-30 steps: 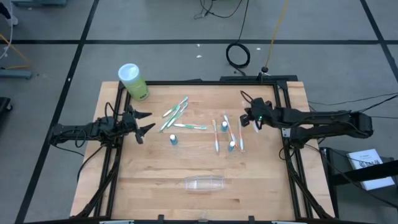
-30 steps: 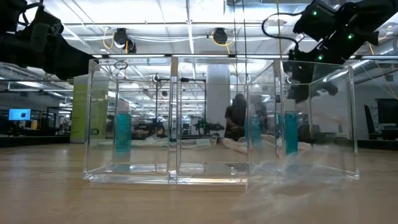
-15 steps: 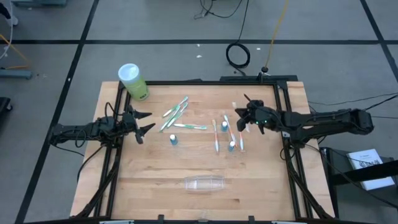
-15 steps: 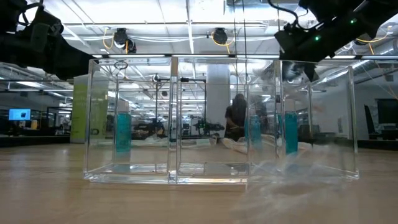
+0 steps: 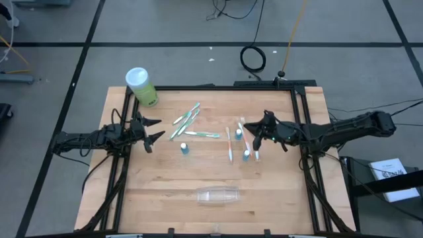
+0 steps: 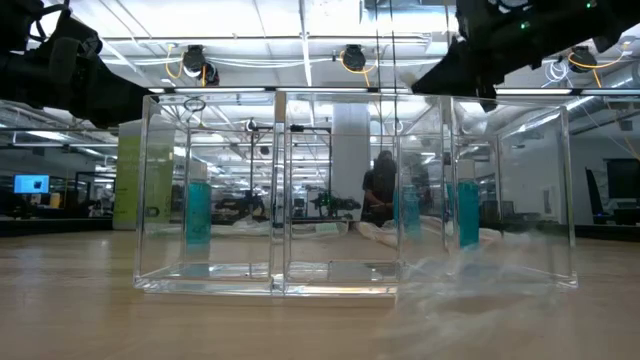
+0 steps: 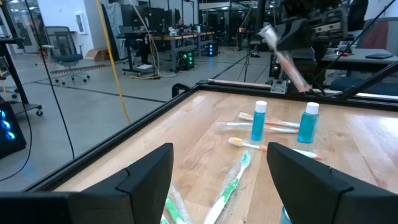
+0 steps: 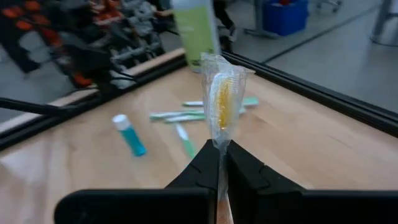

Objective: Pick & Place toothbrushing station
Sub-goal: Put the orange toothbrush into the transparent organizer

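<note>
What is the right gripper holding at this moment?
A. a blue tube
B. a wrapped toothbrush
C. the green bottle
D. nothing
B: in the right wrist view the right gripper is shut on a wrapped toothbrush, whose bristle end stands up between the fingers, above the table.

wrapped toothbrush [image 8: 221, 102] handle hidden between jaws, left arm perhaps blurred in low view
</note>
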